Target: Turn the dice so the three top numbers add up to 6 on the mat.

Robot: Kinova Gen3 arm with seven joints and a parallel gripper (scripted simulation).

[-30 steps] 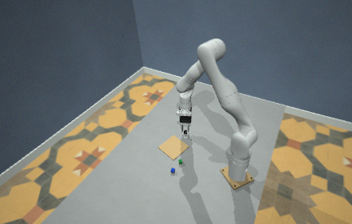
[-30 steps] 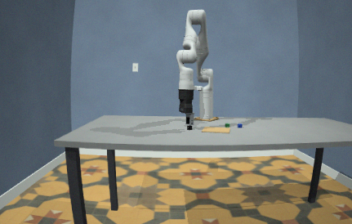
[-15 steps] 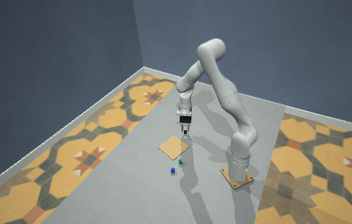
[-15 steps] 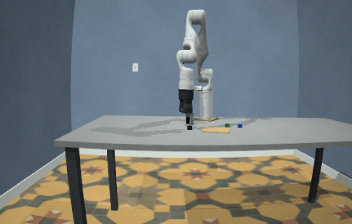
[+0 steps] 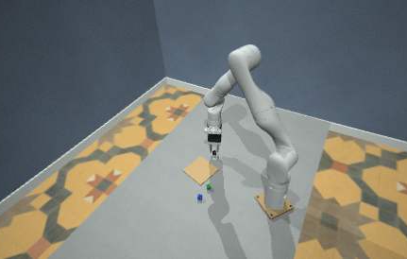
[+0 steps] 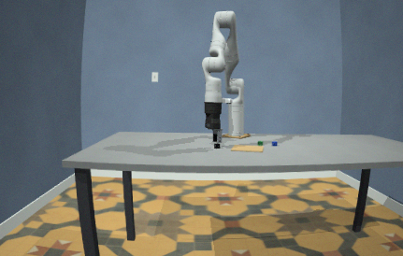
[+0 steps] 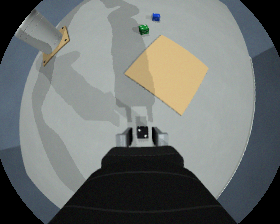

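— Where does the gripper point(image 7: 143, 137) stand?

— It hangs straight down, low over the table point(image 5: 162, 213), just beside one corner of the mat point(image 5: 200, 171). In the exterior view its tips are almost at the table top.

— Is the hand released or clenched?

— Its fingers are partly apart, and a black die point(image 7: 143, 132) with white pips sits between them. The die is narrower than the gap in the wrist view. The fingers do not press on it, they only stand around it.

— Is this die on the mat?

— No. It is off the mat, close to the corner that points to the gripper. In the exterior view the black die point(image 6: 217, 146) shows at table height, to the left of the mat point(image 6: 248, 149).

— And the other two dice?

— The green die point(image 5: 208, 187) lies on the table just beside the opposite edge of the mat, not on it. The blue die point(image 5: 199, 198) lies a little further out, near the green one, also on the bare table. The numbers on top are too small to read.

— And the mat?

— It lies flat, tan, and nothing is on it. The base plate point(image 5: 271, 214) of the arm is well apart from it.
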